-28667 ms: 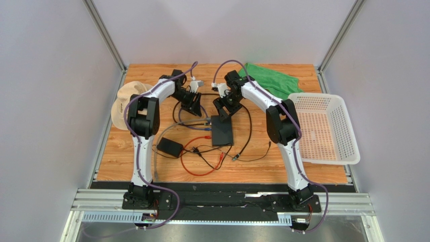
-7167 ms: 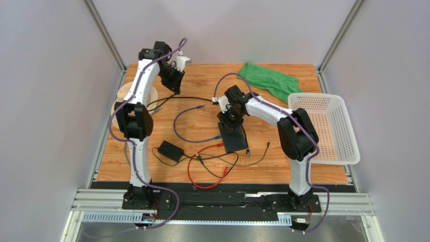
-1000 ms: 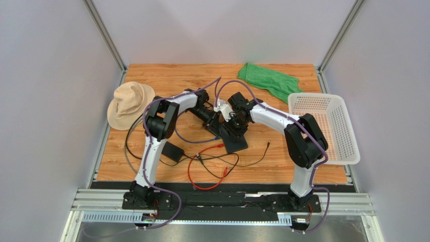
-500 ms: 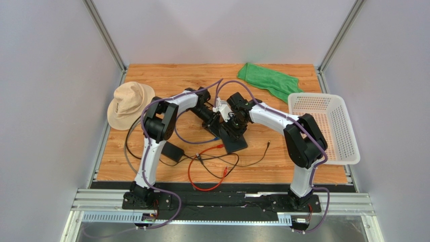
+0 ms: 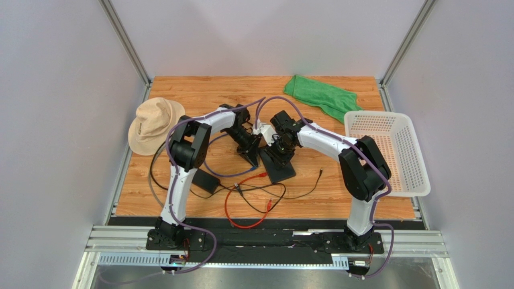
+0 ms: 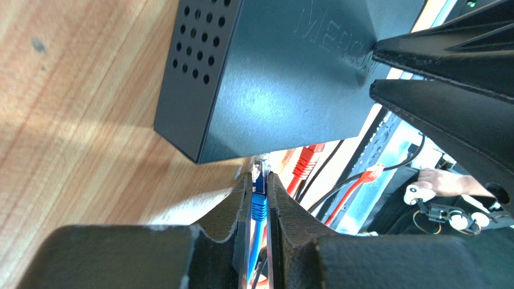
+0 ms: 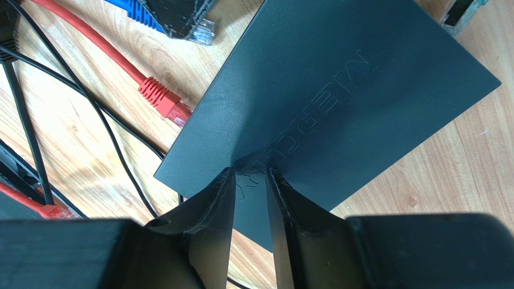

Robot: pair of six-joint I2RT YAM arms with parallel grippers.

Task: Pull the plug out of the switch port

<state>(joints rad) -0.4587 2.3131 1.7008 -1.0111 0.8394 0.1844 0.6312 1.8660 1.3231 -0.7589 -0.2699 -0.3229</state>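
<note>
The black switch box (image 5: pixel 281 171) lies flat at mid-table; it also shows in the left wrist view (image 6: pixel 271 72) and the right wrist view (image 7: pixel 338 90). My left gripper (image 5: pixel 253 158) (image 6: pixel 259 177) is shut on the blue cable's plug (image 6: pixel 258 208). The plug's clear tip (image 7: pixel 204 30) is out of the box, a small gap from its left edge. My right gripper (image 5: pixel 274 155) (image 7: pixel 250 171) has its jaws nearly together with nothing between them. Its tips press on the box top. The ports themselves are hidden.
A red plug (image 7: pixel 160 96) touches the box's left edge; whether it is inserted cannot be told. Red (image 5: pixel 236 208) and black cables loop in front. A black adapter brick (image 5: pixel 205 179), a tan hat (image 5: pixel 154 123), a green cloth (image 5: pixel 320 96) and a white basket (image 5: pixel 392 153) surround the work area.
My left gripper has drawn back to the left from the box with the blue plug in it. The right gripper stays on the box.
</note>
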